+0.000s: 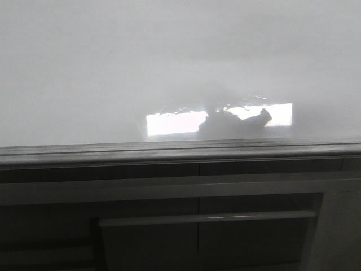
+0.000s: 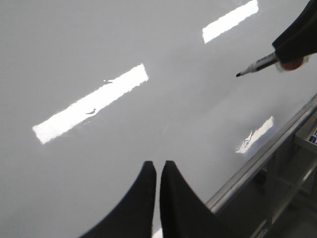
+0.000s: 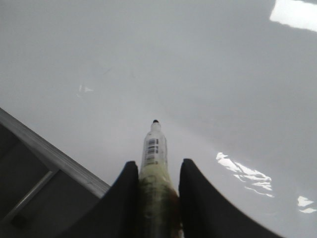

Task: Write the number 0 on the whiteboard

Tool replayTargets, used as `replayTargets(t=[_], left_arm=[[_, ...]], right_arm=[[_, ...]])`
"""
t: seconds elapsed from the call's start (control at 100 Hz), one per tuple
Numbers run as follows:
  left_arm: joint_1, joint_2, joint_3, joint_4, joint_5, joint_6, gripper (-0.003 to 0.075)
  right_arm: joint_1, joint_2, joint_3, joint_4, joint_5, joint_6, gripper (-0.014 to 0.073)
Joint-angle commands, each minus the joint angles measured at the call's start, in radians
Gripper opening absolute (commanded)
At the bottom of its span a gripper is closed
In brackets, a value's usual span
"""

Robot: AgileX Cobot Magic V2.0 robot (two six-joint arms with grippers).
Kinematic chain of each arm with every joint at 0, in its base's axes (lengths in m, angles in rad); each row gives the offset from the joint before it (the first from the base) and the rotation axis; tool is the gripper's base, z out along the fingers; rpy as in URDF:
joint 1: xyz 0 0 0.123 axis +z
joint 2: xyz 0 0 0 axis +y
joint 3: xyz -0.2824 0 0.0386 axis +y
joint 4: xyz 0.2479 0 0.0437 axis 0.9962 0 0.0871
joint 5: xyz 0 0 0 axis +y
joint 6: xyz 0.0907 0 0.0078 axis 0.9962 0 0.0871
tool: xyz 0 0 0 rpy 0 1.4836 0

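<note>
The whiteboard [image 1: 169, 62] fills the upper front view, glossy white with a grey edge strip [image 1: 180, 151]. No drawn 0 shows on it in any view. My right gripper [image 3: 158, 166] is shut on a marker [image 3: 154, 148], whose black tip [image 3: 155, 121] points at the board with a wide gap to it. In the left wrist view the same marker [image 2: 260, 64] shows at the upper right, held in the right gripper's fingers [image 2: 297, 37], its tip well clear of the board [image 2: 148, 124]. My left gripper [image 2: 157, 166] is shut and empty over the board. Neither arm shows directly in the front view.
A dark cabinet with drawer fronts [image 1: 203, 226] stands below the board's edge. Bright rectangular light reflections [image 1: 169, 123] lie on the board, with a dark reflected shape [image 1: 231, 125] between them. The board's edge strip [image 3: 54, 156] runs beyond the marker.
</note>
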Motion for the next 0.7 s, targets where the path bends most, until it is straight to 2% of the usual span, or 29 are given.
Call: replayTargets(t=[0.0, 0.23, 0.51, 0.69], left_arm=[[-0.005, -0.026, 0.021, 0.037, -0.127, -0.03, -0.002], [-0.005, -0.044, 0.05, 0.044, -0.147, -0.065, -0.002], [-0.005, -0.044, 0.05, 0.054, -0.149, -0.067, -0.002], [-0.005, -0.044, 0.05, 0.058, -0.149, -0.067, -0.002]], right_arm=[[-0.005, 0.014, -0.025, -0.005, -0.109, 0.007, -0.0048], [-0.005, 0.073, -0.025, -0.005, -0.184, 0.007, -0.0048], [-0.005, 0.117, -0.025, -0.005, -0.17, 0.007, -0.0048], [-0.005, 0.117, -0.025, -0.005, -0.273, 0.007, -0.0048]])
